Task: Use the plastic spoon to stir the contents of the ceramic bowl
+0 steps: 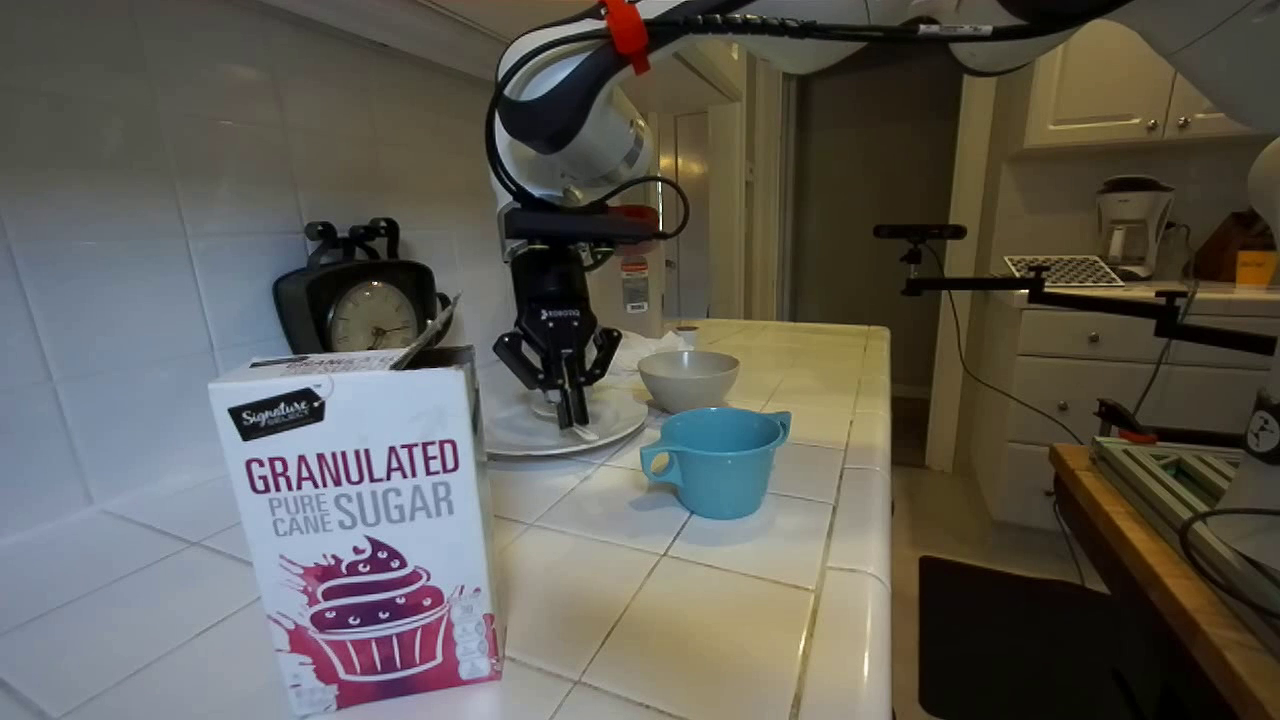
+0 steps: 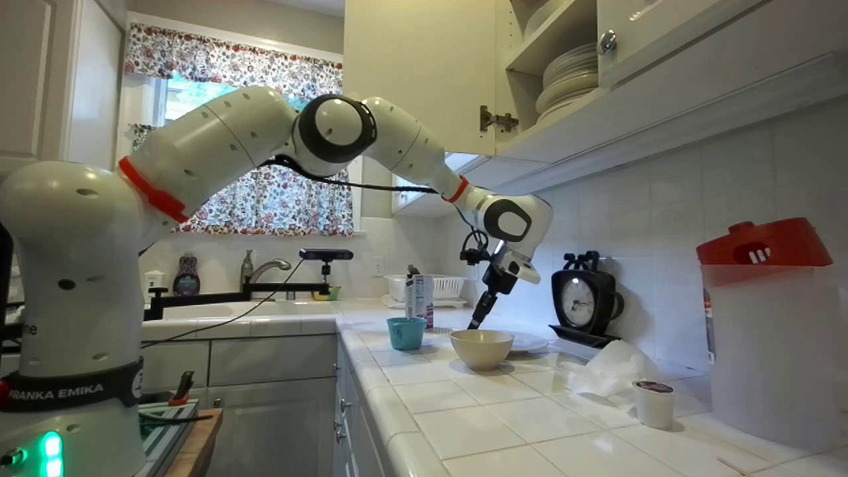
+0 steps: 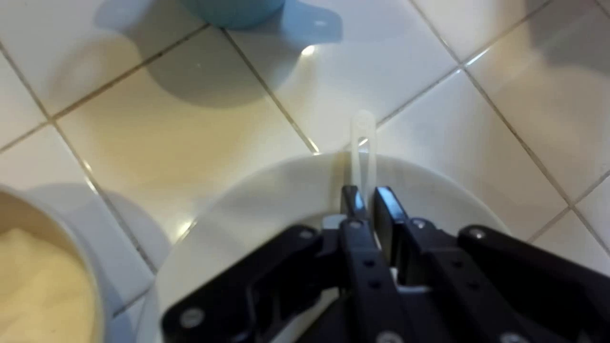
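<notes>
The white plastic spoon lies across the rim of a white plate (image 3: 252, 209), its slotted handle end (image 3: 363, 122) reaching past the edge onto the tiles. My gripper (image 3: 367, 191) points down over that plate, its fingers shut on the spoon's handle; the spoon's far part is hidden under the jaws. In an exterior view the gripper (image 1: 573, 415) appears low at the plate, with a bit of the spoon (image 1: 584, 433) at its tips. The ceramic bowl (image 2: 481, 351) stands upright beside the plate. Pale yellow contents (image 3: 43, 286) fill part of it in the wrist view.
A light-blue cup (image 1: 728, 465) with handles stands near the counter's edge. A sugar box (image 1: 360, 540), a dark scale (image 2: 576, 301), crumpled white paper (image 2: 613, 371), a small pod cup (image 2: 654, 405) and a tall red-lidded container (image 2: 772, 351) also stand along the counter.
</notes>
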`<action>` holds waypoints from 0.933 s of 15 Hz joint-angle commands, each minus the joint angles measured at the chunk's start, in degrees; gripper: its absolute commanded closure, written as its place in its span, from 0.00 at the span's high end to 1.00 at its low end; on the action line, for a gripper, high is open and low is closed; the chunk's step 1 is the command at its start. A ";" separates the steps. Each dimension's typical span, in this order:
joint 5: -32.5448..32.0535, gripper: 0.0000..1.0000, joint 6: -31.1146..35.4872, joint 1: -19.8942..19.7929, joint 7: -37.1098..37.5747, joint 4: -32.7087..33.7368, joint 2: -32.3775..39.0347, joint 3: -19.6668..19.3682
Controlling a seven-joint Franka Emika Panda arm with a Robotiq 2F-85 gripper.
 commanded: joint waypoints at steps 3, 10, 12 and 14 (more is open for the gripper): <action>-0.26 0.03 0.95 -0.13 -2.20 -2.41 -3.76 0.26; 5.17 0.03 0.37 -2.04 -9.45 -14.72 -14.34 2.21; 7.04 0.03 0.36 -2.40 -11.20 -19.59 -17.90 1.95; 8.90 0.03 0.91 -2.80 -12.85 -25.03 -21.29 1.61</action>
